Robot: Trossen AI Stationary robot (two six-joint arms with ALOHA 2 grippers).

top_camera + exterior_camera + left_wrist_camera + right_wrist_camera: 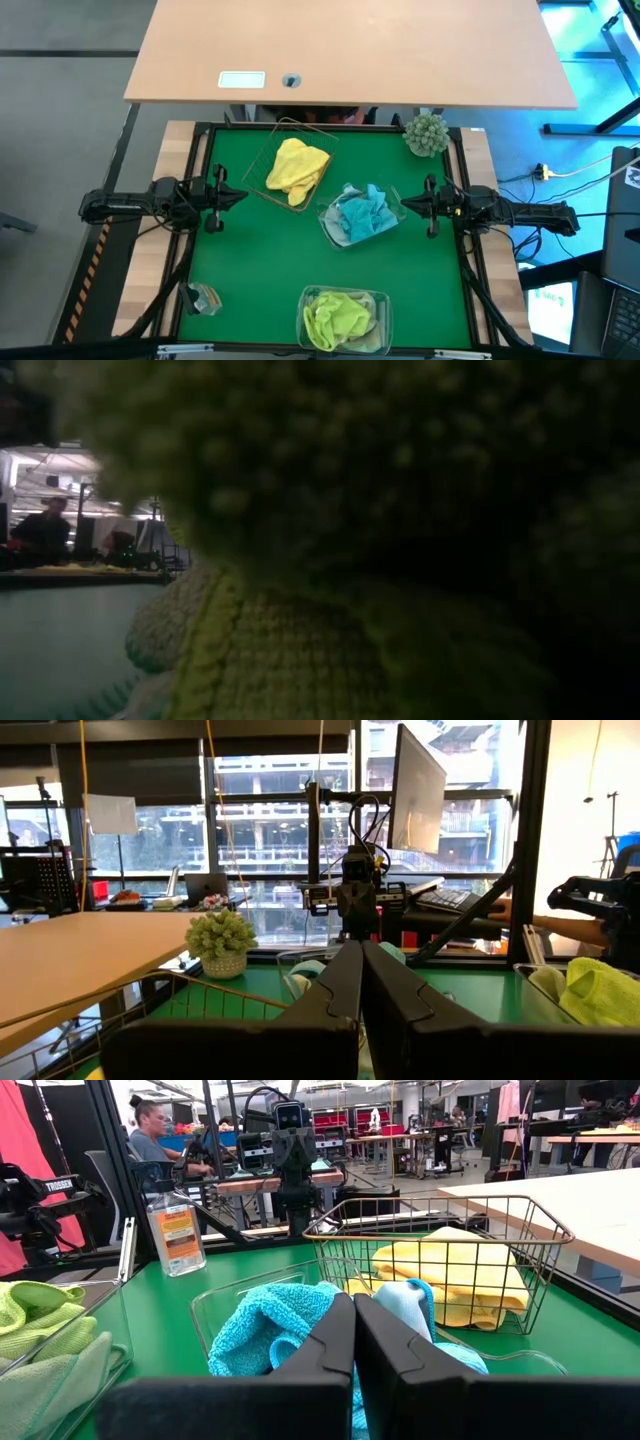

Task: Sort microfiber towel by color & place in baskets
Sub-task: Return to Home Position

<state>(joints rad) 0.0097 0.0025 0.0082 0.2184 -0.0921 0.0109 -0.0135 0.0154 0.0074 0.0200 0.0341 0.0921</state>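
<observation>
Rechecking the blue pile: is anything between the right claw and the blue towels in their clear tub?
Nothing visible does. The right claw, shut, points at the clear tub holding the blue towels; only the tub's near wall lies between. The left claw waits opposite, also shut.

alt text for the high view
On a green mat: yellow towels in a wire basket, blue towels in a central clear tub, green towels in a lower clear tub. Left gripper and right gripper flank them, shut.

Yellow towel [297,165], blue towel [362,213], lime towel [338,315]
</observation>
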